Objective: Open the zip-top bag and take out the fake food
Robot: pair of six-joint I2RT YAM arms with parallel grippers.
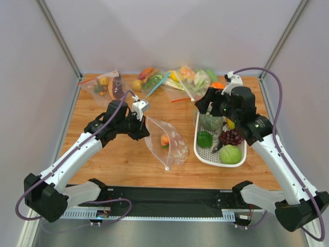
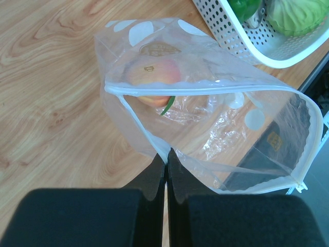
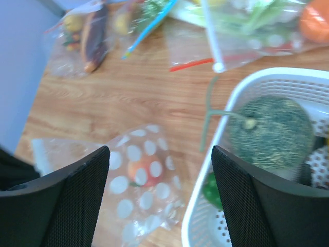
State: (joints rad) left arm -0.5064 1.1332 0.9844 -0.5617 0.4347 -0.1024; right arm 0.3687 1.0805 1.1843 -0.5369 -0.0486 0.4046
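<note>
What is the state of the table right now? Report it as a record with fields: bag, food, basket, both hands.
zip-top bag: mouth open, left of the white basket
peach: inside the bag
grey-green bumpy ball: in the basket
left hand: shut on the bag's rim
right hand: open, empty, over the basket's far end
task status: peach not yet out
</note>
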